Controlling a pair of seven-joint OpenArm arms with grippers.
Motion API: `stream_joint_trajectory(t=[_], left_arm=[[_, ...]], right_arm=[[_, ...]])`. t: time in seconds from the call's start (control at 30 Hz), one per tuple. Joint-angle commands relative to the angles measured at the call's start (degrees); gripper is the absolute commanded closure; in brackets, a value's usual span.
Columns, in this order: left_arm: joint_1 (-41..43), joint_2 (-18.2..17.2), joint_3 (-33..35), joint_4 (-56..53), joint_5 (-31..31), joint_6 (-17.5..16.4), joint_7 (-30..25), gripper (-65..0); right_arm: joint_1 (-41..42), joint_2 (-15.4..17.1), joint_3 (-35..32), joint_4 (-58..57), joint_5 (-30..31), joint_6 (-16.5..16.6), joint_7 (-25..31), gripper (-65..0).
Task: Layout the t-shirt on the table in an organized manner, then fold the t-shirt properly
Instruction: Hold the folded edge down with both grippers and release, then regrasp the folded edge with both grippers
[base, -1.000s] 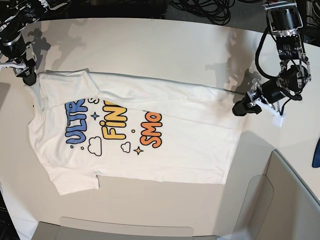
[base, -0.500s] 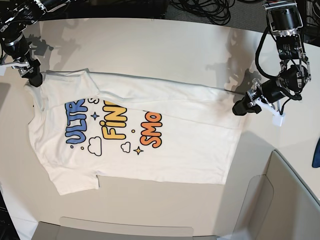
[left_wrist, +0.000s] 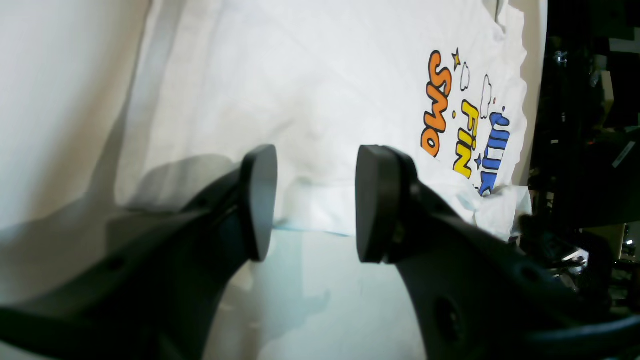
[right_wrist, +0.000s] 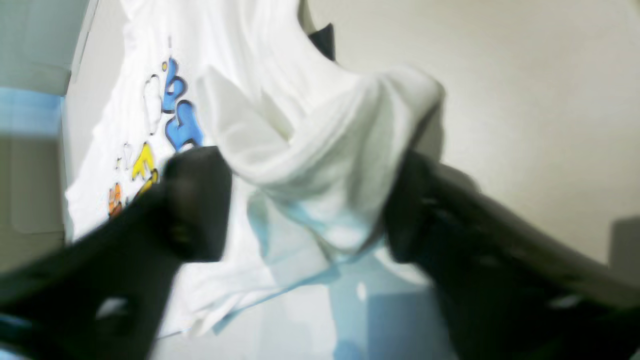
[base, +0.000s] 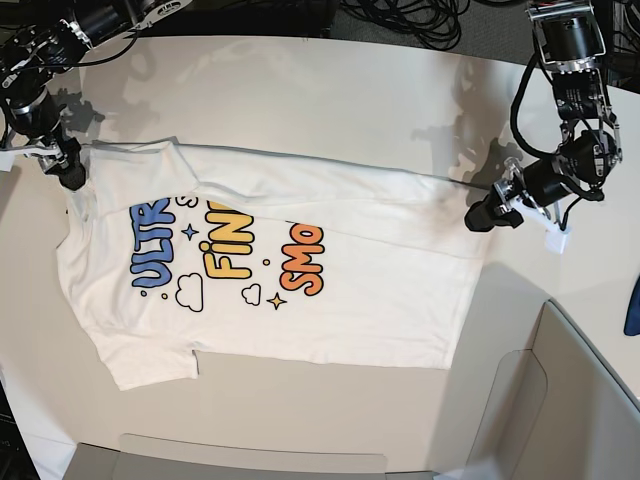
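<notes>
Though blur hides contact, right gripper (right_wrist: 305, 210) straddles bunched t-shirt (base: 300, 270); left gripper (left_wrist: 315, 200) gapes empty.

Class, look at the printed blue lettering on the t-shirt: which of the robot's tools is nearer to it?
The right tool. It sits at the shirt's sleeve corner, just beyond the blue lettering. The left tool is at the opposite hem end of the t-shirt, past the orange letters.
</notes>
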Motion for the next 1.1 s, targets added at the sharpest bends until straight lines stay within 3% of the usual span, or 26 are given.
stream_joint_trajectory(t=[0.0,0.1,0.13,0.43,1.07], left_arm=[[-0.8,-1.0,-0.7,0.8,-1.1,-0.2,-0.3,-24.3],[-0.4,-1.3,-0.9,0.8,-1.1,-0.1,-0.3,-24.3],[-0.1,-1.3,-1.4,0.8,-1.1,-0.1,-0.3,-24.4],[1.1,-1.0,-11.1,-5.8,-1.1,-0.1,-0.2,-24.5],[-1.4,0.3,-10.1,-13.1,-1.1,0.0,-0.8,-24.5]], right_arm=[[-0.1,0.1,-0.1,0.2,-1.5,0.2,-1.6,-29.5],[-0.2,0.3,-0.1,0.2,-1.7,0.1,-1.6,-2.0],[-0.4,0.4,-0.1,0.2,-1.7,0.0,-1.6,0.0],[-0.6,1.5,-3.2,0.3,-1.7,-0.5,-1.6,0.0],[-0.6,1.5,-3.2,0.5,-1.4,-0.5,-1.6,0.0]])
